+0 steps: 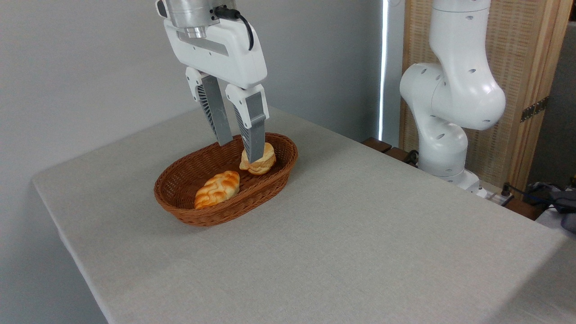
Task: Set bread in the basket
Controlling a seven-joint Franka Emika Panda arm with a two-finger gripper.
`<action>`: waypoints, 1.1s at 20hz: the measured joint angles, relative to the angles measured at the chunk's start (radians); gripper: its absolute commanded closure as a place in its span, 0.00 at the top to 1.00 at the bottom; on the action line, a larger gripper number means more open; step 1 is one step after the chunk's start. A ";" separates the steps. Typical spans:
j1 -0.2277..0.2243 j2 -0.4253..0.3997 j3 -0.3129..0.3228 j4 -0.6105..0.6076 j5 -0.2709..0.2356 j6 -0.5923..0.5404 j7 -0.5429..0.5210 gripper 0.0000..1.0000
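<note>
Over the far end of the basket (189, 211) hangs the gripper (239, 152), its two grey fingers pointing down with a clear gap between them. The bread (262, 165), a pale round bun, sits inside the basket at that far end, resting on the woven floor close to the wall. The near finger crosses in front of the bun's top, so whether it touches the bun cannot be told from this view; the other finger ends to the left, over the basket's inner wall, clear of the bun. With the jaws spread and the bun looking settled on the wicker, my reading is that the placing is as good as done and the step in hand is the release and withdrawal. To do that well, the fingers should stay spread and go straight up, without sideways drift, so a fingertip cannot drag the bun up the wall or tip it over the rim. A braided orange-brown loaf (218, 189) lies in the middle of the basket, just beside the bun, and a vertical exit keeps it undisturbed too. The basket stands on a grey table (360, 234).
</note>
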 measured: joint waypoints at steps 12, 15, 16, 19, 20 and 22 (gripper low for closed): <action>-0.002 -0.001 -0.046 0.000 0.000 0.000 0.000 1.00; -0.001 -0.001 -0.046 0.000 0.000 0.000 0.000 1.00; -0.001 -0.002 -0.045 0.000 0.000 0.002 -0.002 1.00; 0.003 -0.003 -0.039 0.001 0.000 0.016 -0.042 1.00; 0.003 -0.005 -0.037 0.001 0.000 0.028 -0.057 1.00; 0.003 -0.005 -0.036 0.000 0.000 0.047 -0.070 1.00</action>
